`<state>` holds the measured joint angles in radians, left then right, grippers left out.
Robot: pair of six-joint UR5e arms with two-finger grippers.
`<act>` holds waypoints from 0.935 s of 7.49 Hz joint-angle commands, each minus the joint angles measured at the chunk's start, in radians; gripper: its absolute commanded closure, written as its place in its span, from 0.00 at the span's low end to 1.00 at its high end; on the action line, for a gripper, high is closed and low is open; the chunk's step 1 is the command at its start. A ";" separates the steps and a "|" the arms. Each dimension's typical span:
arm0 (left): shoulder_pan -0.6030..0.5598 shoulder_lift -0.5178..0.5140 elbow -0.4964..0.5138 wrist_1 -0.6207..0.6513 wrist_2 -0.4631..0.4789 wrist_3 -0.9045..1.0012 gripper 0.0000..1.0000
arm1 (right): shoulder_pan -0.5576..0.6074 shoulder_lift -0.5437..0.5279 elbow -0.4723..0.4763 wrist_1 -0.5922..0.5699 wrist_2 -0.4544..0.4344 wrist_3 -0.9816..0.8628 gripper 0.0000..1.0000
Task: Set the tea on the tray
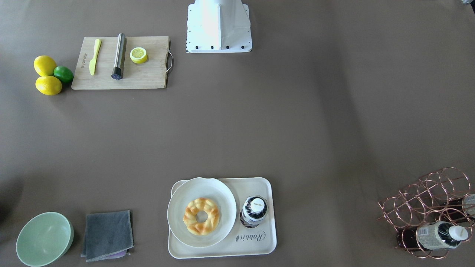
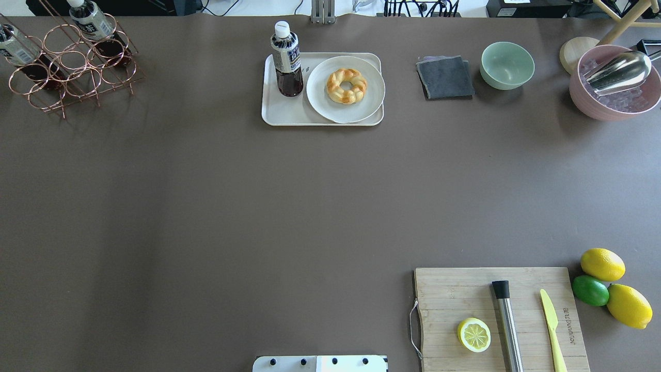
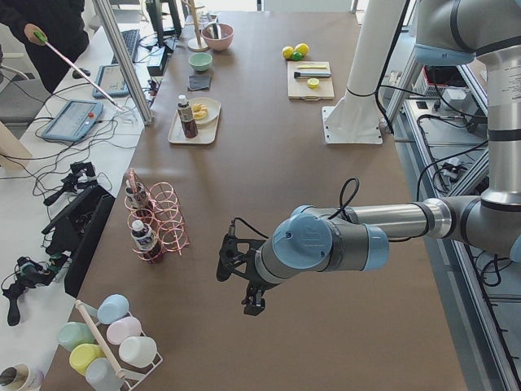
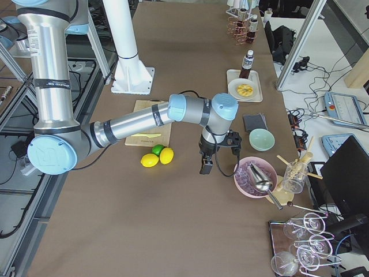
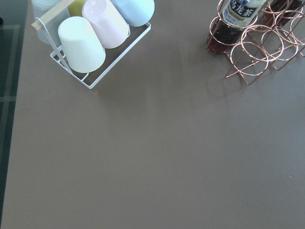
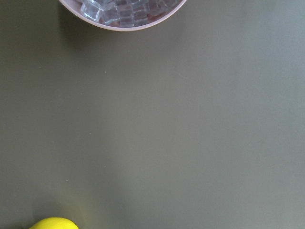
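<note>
The tea (image 1: 254, 209) stands upright on the cream-white tray (image 1: 256, 243), beside the round white plate with a braided pastry (image 1: 201, 216). The bottle also shows in the overhead view (image 2: 287, 59), at the left end of the tray (image 2: 289, 111). No gripper is near it. My left gripper (image 3: 238, 289) shows only in the exterior left view, over bare table near the copper rack; it is open. My right gripper (image 4: 216, 154) shows only in the exterior right view, near the lemons and pink bowl; it is open.
A copper wire rack (image 2: 67, 62) holds more tea bottles (image 2: 88, 18). A cutting board (image 2: 496, 315) carries a half lemon, steel cylinder and yellow knife. Lemons and a lime (image 2: 591, 289), a green bowl (image 2: 507, 64), a grey cloth (image 2: 445, 77) and a pink ice bowl (image 2: 614, 98) stand around.
</note>
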<state>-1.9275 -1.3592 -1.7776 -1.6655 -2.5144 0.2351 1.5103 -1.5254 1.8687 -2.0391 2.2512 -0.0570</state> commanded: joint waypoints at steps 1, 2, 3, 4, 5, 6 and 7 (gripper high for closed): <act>0.051 -0.011 0.004 0.004 0.003 0.006 0.03 | 0.030 -0.059 -0.016 0.023 0.004 -0.018 0.00; 0.067 -0.017 0.006 0.007 0.014 0.007 0.03 | 0.045 -0.087 -0.014 0.025 0.004 -0.042 0.00; 0.117 -0.027 -0.005 0.009 0.117 0.009 0.03 | 0.051 -0.105 -0.020 0.025 0.004 -0.069 0.00; 0.163 -0.052 -0.009 0.016 0.213 0.009 0.03 | 0.054 -0.123 -0.020 0.025 0.001 -0.072 0.00; 0.180 -0.066 -0.010 0.026 0.216 0.009 0.03 | 0.059 -0.125 -0.028 0.027 -0.005 -0.072 0.00; 0.212 -0.095 -0.010 0.077 0.213 0.010 0.03 | 0.077 -0.125 -0.069 0.087 -0.004 -0.072 0.00; 0.222 -0.175 -0.011 0.227 0.213 0.009 0.03 | 0.097 -0.121 -0.170 0.234 -0.002 -0.076 0.00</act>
<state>-1.7394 -1.4385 -1.7865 -1.6086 -2.3100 0.2445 1.5773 -1.6480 1.8184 -1.9770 2.2482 -0.1280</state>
